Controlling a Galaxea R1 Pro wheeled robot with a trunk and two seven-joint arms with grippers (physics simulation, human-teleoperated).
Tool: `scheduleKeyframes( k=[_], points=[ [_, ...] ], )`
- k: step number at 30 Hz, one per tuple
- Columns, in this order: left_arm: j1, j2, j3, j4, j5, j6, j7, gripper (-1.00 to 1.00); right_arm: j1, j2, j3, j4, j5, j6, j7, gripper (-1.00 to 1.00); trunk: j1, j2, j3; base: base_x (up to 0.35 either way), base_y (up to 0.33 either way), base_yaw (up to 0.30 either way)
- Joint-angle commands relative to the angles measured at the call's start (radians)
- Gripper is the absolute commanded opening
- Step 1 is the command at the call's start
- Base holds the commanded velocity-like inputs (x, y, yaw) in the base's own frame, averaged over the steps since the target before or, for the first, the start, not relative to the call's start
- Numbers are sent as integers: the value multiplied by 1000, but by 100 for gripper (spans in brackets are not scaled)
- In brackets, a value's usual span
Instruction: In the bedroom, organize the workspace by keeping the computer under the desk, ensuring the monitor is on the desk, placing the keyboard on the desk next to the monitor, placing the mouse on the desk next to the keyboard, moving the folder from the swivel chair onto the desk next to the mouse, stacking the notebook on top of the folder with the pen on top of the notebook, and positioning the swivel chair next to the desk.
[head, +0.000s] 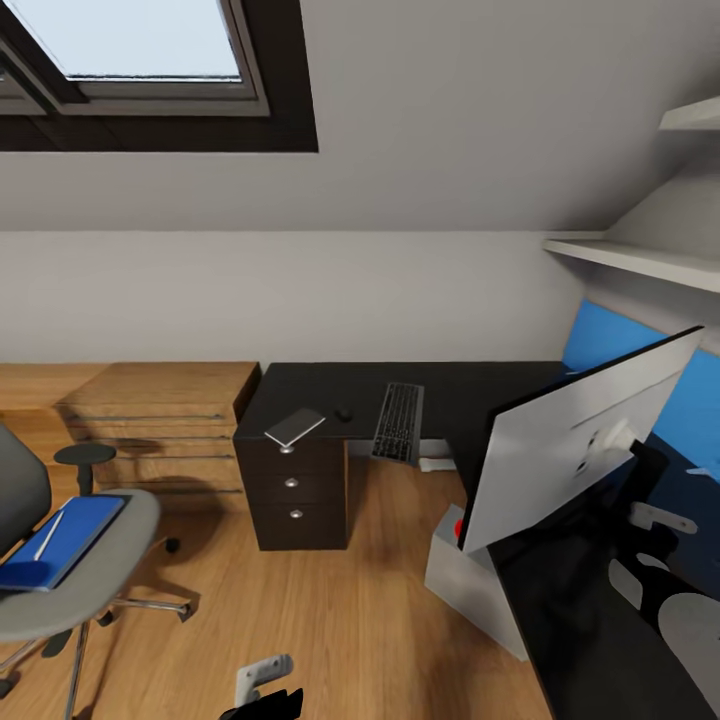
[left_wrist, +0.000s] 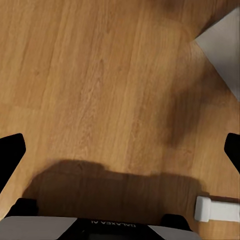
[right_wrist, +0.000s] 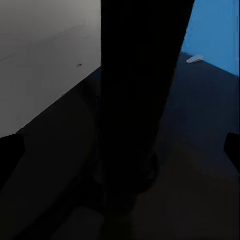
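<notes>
Black fingertips of the left gripper (left_wrist: 120, 150) stand wide apart over bare wood floor (left_wrist: 100, 75); the right gripper (right_wrist: 120, 150) is likewise spread, facing the monitor (head: 575, 435) stand. Beyond, the keyboard (head: 398, 421) lies on the desk (head: 480, 385), its long axis running toward the wall, beside the mouse (head: 343, 412).

My table (head: 470, 385) is an L-shaped black top with a drawer unit (head: 293, 490) under its left end. On it lie the notebook (head: 294, 426) at that left end, the mouse (head: 343, 412) just right of it, then the keyboard (head: 399, 421), its near end over the table's edge. The monitor (head: 570, 440) stands on the right wing. The chair (head: 60, 560) stands on the wood floor (head: 330, 620), its seat carrying the folder (head: 65, 540) with the pen (head: 48, 536) on top. The computer (head: 475, 580) sits on the floor by the table.
</notes>
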Motion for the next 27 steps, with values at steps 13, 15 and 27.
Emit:
scheduleKeyframes(
  k=[13,15,27],
  points=[
    [0,0,-2,29,10,3,8,100,-1,1,-9,1,1,-3,2,100,0,-1,2,0,0,-48],
    [0,0,-2,29,10,3,8,100,-1,1,-9,1,1,-4,2,100,0,-1,2,0,0,-1],
    [0,1,-2,30,9,3,8,100,-1,-2,-9,5,1,2,-1,100,0,-1,2,27,0,0]
  ],
)
